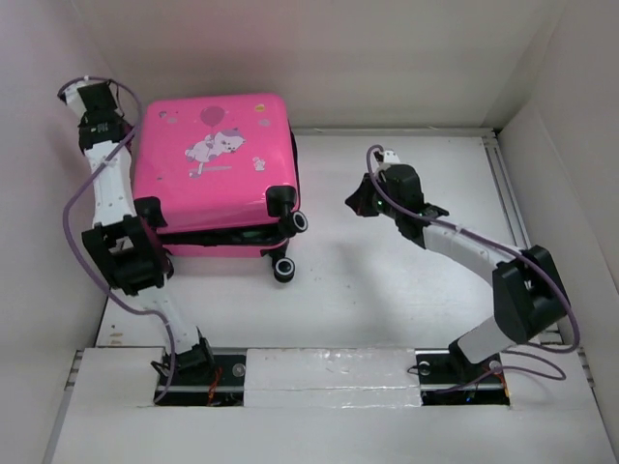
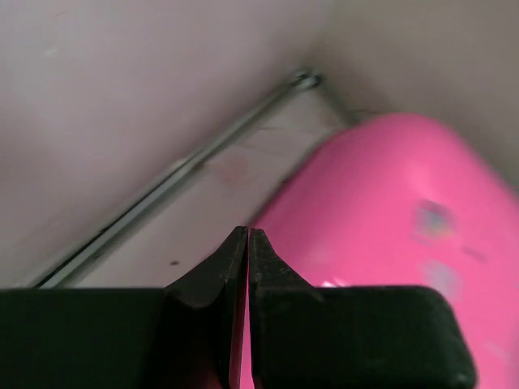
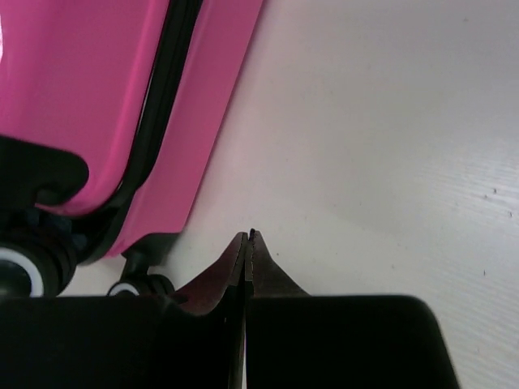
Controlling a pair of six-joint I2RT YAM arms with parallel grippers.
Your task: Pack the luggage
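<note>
The luggage (image 1: 213,155) is a glossy hot-pink hard-shell suitcase with a cartoon animal and balloon print. It lies flat at the back left of the table, lid down over the lower shell, black wheels (image 1: 295,222) facing the front. My left gripper (image 1: 102,101) is shut and empty beside the case's far left corner; the left wrist view shows my left gripper (image 2: 247,231) over the pink shell (image 2: 389,211). My right gripper (image 1: 356,203) is shut on nothing, hanging right of the wheels. In the right wrist view my right gripper (image 3: 247,235) hovers over bare table beside the luggage (image 3: 73,97).
White walls enclose the table on the left, back and right. A metal rail (image 2: 162,190) runs along the wall's foot by the left gripper. The zipper seam (image 3: 162,89) and a wheel (image 3: 16,271) sit close to the right gripper's left.
</note>
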